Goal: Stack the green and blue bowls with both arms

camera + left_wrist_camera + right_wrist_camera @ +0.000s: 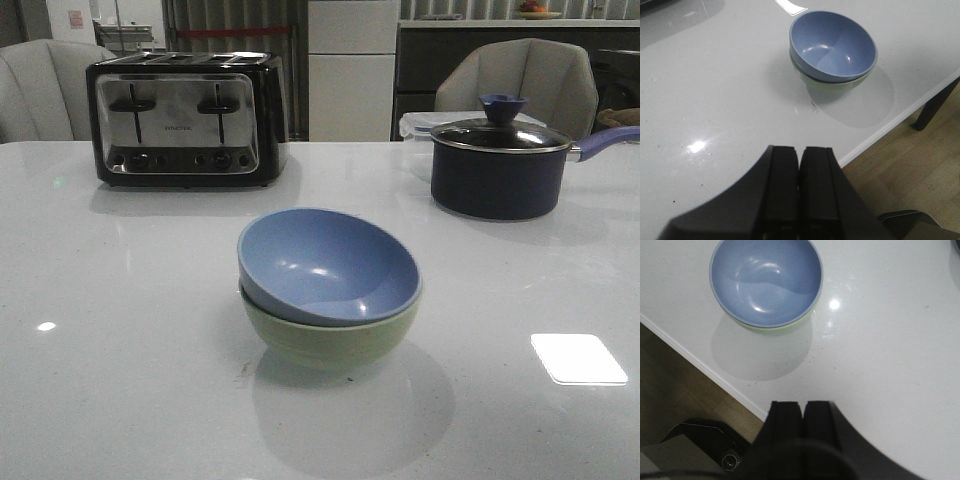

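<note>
A: Where are the bowls at this moment?

B: The blue bowl (328, 263) sits inside the green bowl (330, 338), in the middle of the white worktop (120, 380), toward the near side. It is tilted a little, with its opening toward the near right, so its rim is not level with the green rim. The toaster (185, 118) stands far left and the lidded saucepan (500, 168) far right, both well apart from the bowls.

A: And the two arms?

B: The left gripper (799, 187) is clenched, its fingers pressed together with nothing between them, over the near edge of the worktop and apart from the bowls. The right gripper (803, 425) is the same: clenched, empty, away from the stack. The front view shows no arm.

A: So what is the step now, and how to do it well?

B: I judge the stacking is done, and only the retreat remains. To do it well, both arms should keep away from the bowls. The tilted blue bowl could rock if something touches it. If a level stack is wanted, one gentle push on the high rim would be enough.

A: Is there any writing to read?

B: The toaster has a small word on its front, but it is too small to read. I see no other labels.
</note>
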Tool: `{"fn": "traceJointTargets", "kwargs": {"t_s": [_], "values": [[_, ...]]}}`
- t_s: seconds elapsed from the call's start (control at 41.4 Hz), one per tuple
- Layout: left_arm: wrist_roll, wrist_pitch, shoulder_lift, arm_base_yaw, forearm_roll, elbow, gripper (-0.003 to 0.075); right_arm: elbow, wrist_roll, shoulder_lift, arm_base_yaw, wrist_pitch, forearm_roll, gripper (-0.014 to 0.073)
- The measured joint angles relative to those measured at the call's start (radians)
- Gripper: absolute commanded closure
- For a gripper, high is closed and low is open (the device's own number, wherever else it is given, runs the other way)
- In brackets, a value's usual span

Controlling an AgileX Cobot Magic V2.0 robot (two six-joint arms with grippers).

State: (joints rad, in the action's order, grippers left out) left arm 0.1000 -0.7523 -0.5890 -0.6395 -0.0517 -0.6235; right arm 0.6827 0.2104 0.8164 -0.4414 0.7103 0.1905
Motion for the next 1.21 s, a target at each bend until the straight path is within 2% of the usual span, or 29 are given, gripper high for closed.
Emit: {"fn": "traceJointTargets", "kwargs": {"t_s": [0.58,0.724,0.869,1.014,1.111,1.207], "values": [[0.0,0.009,0.041,0.019,-0.002,0.01,0.0627,0.0,0.0,0.0,0.0,0.001,0.0,0.0566],[0.0,0.088,0.157,0.143,0.023,0.065,0.0627,0.0,0.0,0.0,0.0,0.002,0.0,0.0566],[0.0,0.297,0.335,0.308,0.029,0.244,0.0627,0.0,0.0,0.0,0.0,0.002,0.0,0.0566],[0.0,0.423,0.506,0.449,0.021,0.418,0.0627,0.0,0.0,0.0,0.0,0.002,0.0,0.0566],[0.0,0.456,0.585,0.519,0.0,0.51,0.0627,0.0,0.0,0.0,0.0,0.002,0.0,0.0566],[0.0,0.503,0.593,0.546,-0.018,0.574,0.0627,0.0,0.0,0.0,0.0,0.002,0.0,0.0566]]}}
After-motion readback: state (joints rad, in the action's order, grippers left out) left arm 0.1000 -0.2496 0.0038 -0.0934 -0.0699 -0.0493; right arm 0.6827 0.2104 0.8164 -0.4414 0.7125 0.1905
